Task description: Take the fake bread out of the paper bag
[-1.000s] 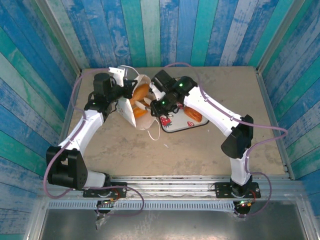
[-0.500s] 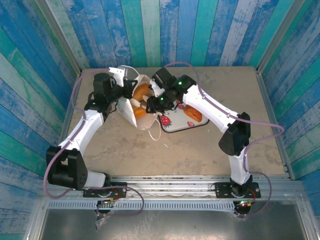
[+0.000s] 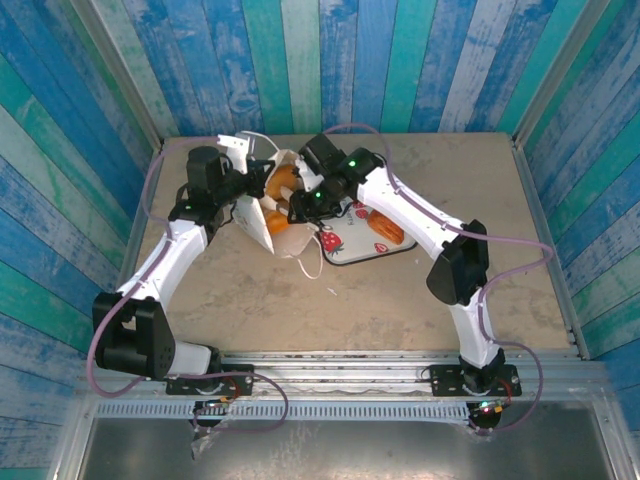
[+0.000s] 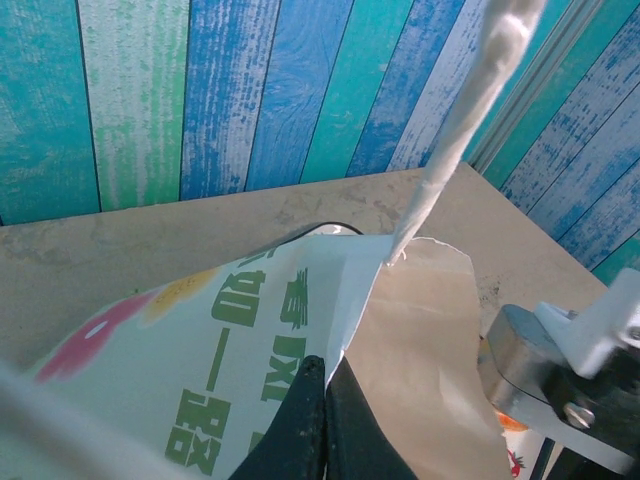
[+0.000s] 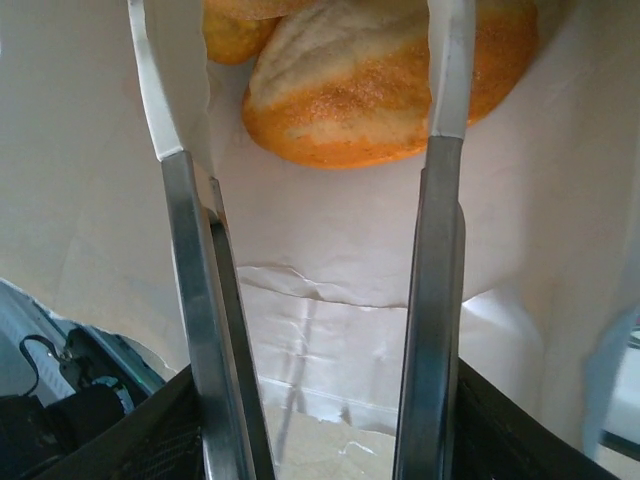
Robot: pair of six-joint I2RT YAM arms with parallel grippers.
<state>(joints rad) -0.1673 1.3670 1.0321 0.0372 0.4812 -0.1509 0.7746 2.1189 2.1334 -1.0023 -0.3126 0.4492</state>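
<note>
White paper bag (image 3: 258,222) stands upright at desk (image 3: 400,300) rear, mouth facing right hand (image 3: 303,204). Left hand (image 4: 322,400) clamped on bag's upper paper edge. Right hand grips metal tongs (image 5: 430,300), blades apart, straddling one fake bread (image 5: 360,90) inside bag. Second piece just behind it. Third on tray (image 3: 345,248), clear of bag's right side. Bare desk toward near edge.

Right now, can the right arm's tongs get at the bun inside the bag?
Probably yes. The left jaws pinch the bag rim, holding its mouth open, and the open tongs frame the bun with nothing between them.
</note>
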